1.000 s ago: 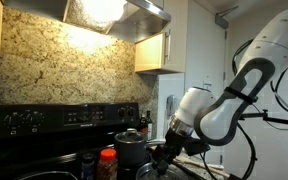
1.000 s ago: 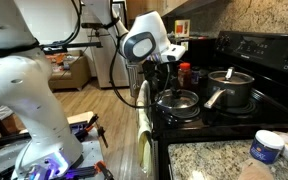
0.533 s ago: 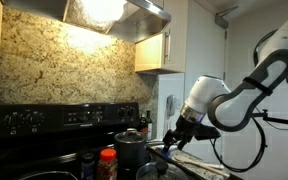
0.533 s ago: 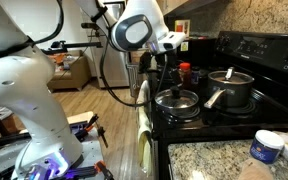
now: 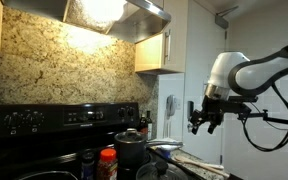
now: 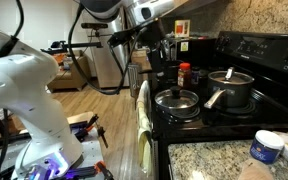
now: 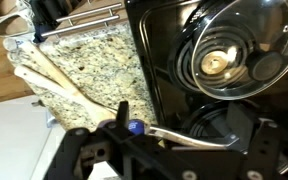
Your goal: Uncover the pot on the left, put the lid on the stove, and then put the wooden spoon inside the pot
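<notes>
**A:** Where is the gripper (image 5: 205, 118) right now?

**B:** It hangs high above the front of the stove (image 6: 246, 45), with its jaws spread wide and nothing between them. I think that height is chosen because the wrist view then takes in both targets at once.

**A:** And the pot?

**B:** The pot (image 6: 176, 108) sits on the stove near its edge, just beside the dark grey pot (image 6: 230, 92). The lid (image 7: 224, 55) is on it, so it isn't uncovered yet.

**A:** Where's the spoon?

**B:** The wooden spoon (image 7: 56, 82) lies flat on the granite counter (image 7: 94, 60) beside the stove, touching another wooden utensil. It has to wait there, because the pot can't take it while the lid is on.
</notes>
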